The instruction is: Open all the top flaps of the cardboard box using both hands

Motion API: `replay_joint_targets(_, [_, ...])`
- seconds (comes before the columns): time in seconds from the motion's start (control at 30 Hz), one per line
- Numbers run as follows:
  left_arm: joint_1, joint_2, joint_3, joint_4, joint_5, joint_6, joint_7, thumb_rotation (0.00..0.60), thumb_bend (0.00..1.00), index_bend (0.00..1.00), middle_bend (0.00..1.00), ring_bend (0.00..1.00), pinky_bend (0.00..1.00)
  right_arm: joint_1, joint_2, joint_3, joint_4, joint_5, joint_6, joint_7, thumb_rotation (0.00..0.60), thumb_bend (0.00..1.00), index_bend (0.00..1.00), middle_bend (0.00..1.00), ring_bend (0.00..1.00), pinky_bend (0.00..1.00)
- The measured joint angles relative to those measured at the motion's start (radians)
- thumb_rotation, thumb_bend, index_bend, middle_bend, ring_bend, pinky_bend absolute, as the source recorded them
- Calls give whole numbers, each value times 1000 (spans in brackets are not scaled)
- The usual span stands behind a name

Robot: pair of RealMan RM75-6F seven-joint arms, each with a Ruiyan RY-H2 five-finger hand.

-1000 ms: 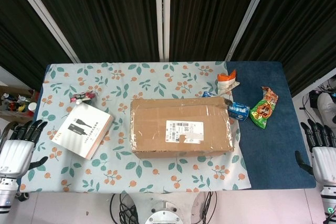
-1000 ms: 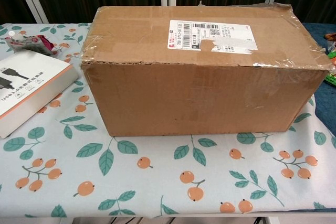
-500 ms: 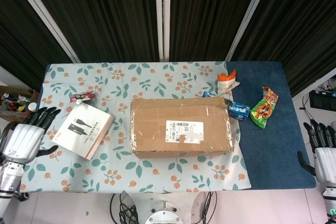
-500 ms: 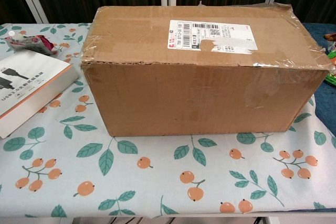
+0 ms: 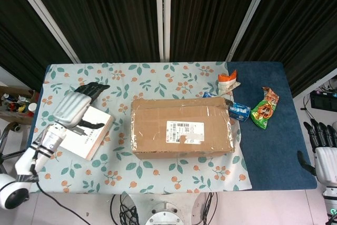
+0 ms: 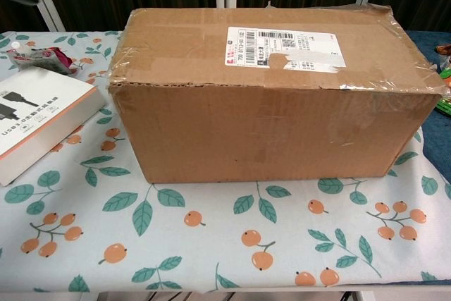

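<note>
Box taped flat at the table's middle, both my hands off it.

My left hand (image 5: 73,106) hovers over the white USB cable box, fingers spread, holding nothing, hiding its far corner. The cardboard box (image 5: 181,128) sits mid-table, flaps closed. My right hand (image 5: 322,148), empty with fingers apart, is cut off at the frame's edge.

Dark pleated curtains (image 5: 110,14) fill the back wall, split by pale vertical and slanted frame bars (image 5: 163,14). The surface (image 5: 274,146) is dark blue, mostly covered by a light cloth printed with green leaves and orange fruit (image 5: 105,77). Black cables (image 5: 126,209) hang below its front edge over a pale floor (image 5: 79,206). Lighting is even and bright.
</note>
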Motion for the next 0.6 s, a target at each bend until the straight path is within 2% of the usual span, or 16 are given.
replay_joint_targets(0.07, [-40, -26, -18, -6, -61, -39, -10, 340, 0, 101, 204, 98, 197, -3, 1, -1, 2, 1, 1, 3, 600, 311, 0, 0, 0, 0])
replay_joint_targets(0.13, [-70, -46, -29, -9, -108, -75, -25, 306, 0, 104, 216, 98, 197, -5, 1, -1, 6, 4, 2, 7, 600, 311, 0, 0, 0, 0])
replay_joint_targets(0.3, [-144, -103, -34, -2, -197, -161, -52, 287, 0, 105, 236, 98, 194, -7, -4, 1, 25, 16, -1, 28, 600, 311, 0, 0, 0, 0])
replay_joint_targets(0.6, [-221, -190, -18, 46, -243, -208, -59, 268, 0, 106, 272, 98, 194, -6, -14, 7, 52, 30, -11, 49, 600, 311, 0, 0, 0, 0])
